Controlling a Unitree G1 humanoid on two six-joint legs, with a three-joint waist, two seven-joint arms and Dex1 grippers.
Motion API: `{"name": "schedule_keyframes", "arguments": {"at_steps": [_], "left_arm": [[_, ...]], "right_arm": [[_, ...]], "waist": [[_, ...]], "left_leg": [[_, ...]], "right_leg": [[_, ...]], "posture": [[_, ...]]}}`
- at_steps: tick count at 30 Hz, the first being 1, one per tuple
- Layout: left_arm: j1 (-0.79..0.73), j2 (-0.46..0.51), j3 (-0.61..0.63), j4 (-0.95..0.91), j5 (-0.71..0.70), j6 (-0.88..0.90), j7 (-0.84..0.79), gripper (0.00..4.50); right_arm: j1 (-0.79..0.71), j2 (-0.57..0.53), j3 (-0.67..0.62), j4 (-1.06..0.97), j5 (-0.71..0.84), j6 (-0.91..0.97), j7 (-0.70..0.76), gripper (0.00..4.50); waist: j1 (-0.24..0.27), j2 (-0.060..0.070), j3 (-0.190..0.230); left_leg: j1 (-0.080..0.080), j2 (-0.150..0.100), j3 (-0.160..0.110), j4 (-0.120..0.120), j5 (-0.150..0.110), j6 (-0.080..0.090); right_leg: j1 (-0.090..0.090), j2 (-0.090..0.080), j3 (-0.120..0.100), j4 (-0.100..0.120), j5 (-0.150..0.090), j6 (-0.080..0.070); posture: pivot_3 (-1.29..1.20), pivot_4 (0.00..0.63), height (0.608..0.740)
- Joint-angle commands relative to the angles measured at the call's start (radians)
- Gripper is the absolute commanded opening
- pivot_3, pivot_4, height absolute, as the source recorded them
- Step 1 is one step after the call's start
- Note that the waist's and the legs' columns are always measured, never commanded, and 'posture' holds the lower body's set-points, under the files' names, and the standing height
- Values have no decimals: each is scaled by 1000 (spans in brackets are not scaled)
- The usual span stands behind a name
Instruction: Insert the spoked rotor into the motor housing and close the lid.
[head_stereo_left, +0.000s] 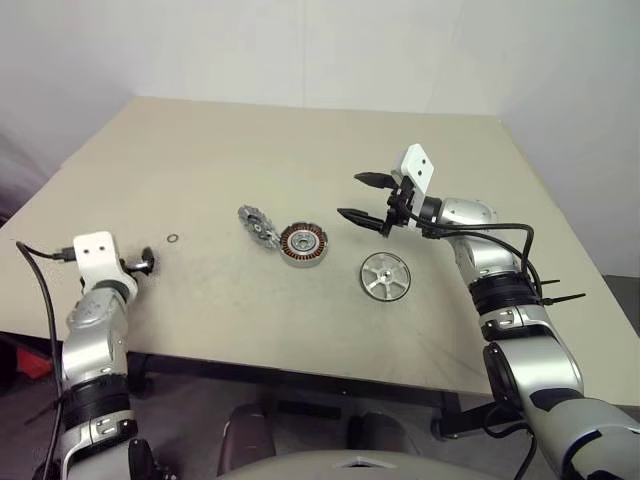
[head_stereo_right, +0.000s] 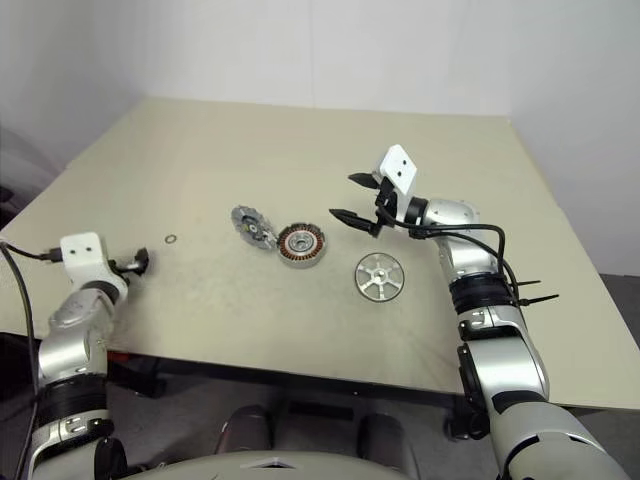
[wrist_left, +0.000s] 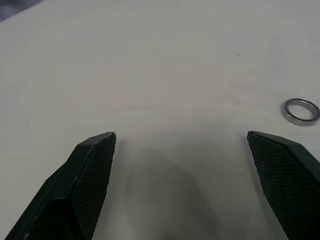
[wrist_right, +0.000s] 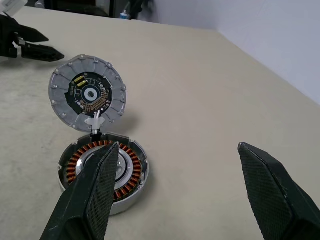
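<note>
The motor housing (head_stereo_left: 303, 243), a round ring with copper windings, lies at the middle of the table. Its lid (head_stereo_left: 257, 222) stands tilted open on its left side, joined to it at the edge; the right wrist view shows the lid's (wrist_right: 89, 95) circuit face above the housing (wrist_right: 102, 170). The silver spoked rotor (head_stereo_left: 385, 276) lies flat to the right of the housing. My right gripper (head_stereo_left: 350, 196) hovers open above the table, just right of and behind the housing, pointing left, empty. My left gripper (head_stereo_left: 146, 262) is open and empty, low over the table's left part.
A small metal ring (head_stereo_left: 173, 238) lies on the table (head_stereo_left: 300, 140) just right of my left gripper, and shows beside one finger in the left wrist view (wrist_left: 301, 111). The table's front edge runs close to my left gripper.
</note>
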Motion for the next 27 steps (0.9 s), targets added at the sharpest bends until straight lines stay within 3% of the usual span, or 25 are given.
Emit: {"name": "schedule_keyframes", "arguments": {"at_steps": [1,11,19,27], "left_arm": [[-14,8,-35,-39,-19,-38,-12,4468],[-84,38,-107,-4,-44,-26,-43,4468],[-184,46,-160,-21,-59,107,-34,4468],[-176,40,-161,-9,-65,127,-16,4468]], "right_arm": [[-6,-10,-13,-29,13,-8,5,4317],[-6,-9,-13,-25,11,-10,7,4317],[-2,-8,-18,-38,15,-7,-2,4317],[1,-12,-19,-40,14,-6,-8,4317]], "waist": [[-2,0,0],[-2,0,0],[-1,0,0],[-3,0,0]], "left_leg": [[1,0,0,0,0,0],[2,0,0,0,0,0],[2,0,0,0,0,-1],[2,0,0,0,0,-1]], "right_leg": [[1,0,0,0,0,0],[1,0,0,0,0,0],[1,0,0,1,0,0],[1,0,0,0,0,0]], "posture": [[0,0,740],[0,0,740],[0,0,740],[0,0,740]]}}
